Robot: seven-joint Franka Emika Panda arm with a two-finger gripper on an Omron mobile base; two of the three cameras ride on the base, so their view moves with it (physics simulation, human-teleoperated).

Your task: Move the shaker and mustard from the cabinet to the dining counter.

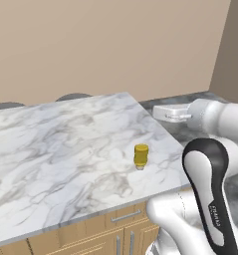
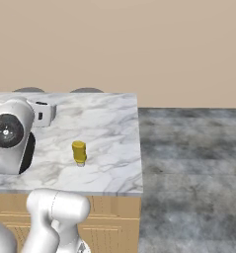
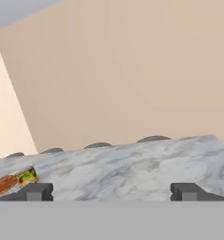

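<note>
The arm [image 1: 210, 174] rose folded, elbow high, forearm reaching level away from the base. The tool [image 3: 111, 191] pointed horizontally, its jaws spread wide apart, holding nothing.

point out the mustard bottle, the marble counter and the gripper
mustard bottle [image 1: 141, 155], left base view, on its yellow body
marble counter [image 1: 56, 149], left base view, on bare top
gripper [image 3: 111, 191], hand view, midway between its open fingertips
</note>
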